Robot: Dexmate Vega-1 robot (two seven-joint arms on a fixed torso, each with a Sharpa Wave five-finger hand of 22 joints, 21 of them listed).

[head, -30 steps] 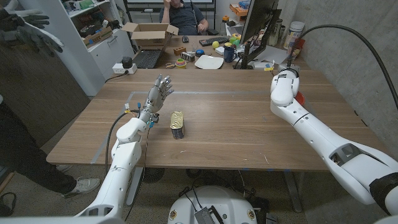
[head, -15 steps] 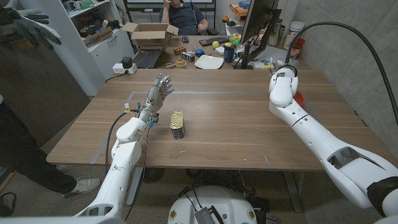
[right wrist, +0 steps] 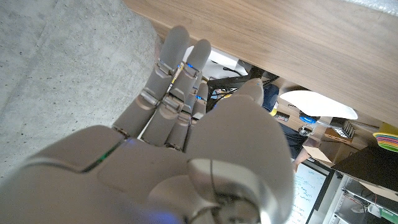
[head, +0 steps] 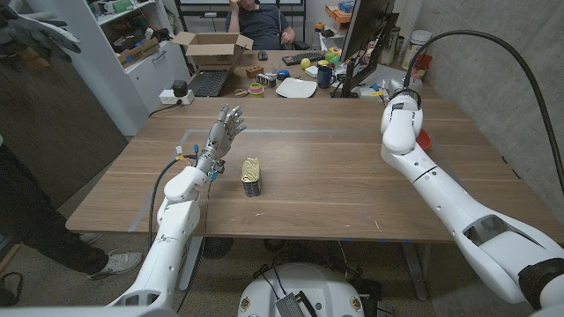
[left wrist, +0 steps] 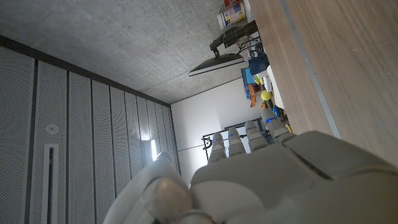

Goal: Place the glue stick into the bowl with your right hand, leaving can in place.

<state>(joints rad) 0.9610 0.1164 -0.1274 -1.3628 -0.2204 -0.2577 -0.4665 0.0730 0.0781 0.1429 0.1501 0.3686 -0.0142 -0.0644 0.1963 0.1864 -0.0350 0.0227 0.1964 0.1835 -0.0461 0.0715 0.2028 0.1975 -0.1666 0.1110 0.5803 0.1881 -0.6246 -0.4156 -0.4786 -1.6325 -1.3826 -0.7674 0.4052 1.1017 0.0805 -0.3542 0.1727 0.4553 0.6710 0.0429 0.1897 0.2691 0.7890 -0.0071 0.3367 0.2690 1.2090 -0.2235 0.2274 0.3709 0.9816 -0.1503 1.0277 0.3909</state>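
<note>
A gold can (head: 252,175) lies on the wooden table (head: 326,189), left of the middle. Just to its left and a little farther back, my left hand (head: 226,126) points level, forward over the table with its fingers spread, holding nothing. My right arm (head: 398,125) reaches to the table's far right edge by the concrete wall. In the right wrist view my right hand (right wrist: 186,118) has its fingers straight and close together, with nothing in it, next to the table's edge (right wrist: 261,37). A small red thing (head: 425,139) peeks out behind the right forearm; I cannot tell what it is.
Behind the table stands a cluttered desk with a cardboard box (head: 211,46), a laptop (head: 209,83), a white plate (head: 296,87) and a monitor (head: 365,35). A person (head: 261,21) sits there. Another person (head: 35,224) stands at the table's left side.
My right hand has risen a little. The left hand and the can have not moved.
</note>
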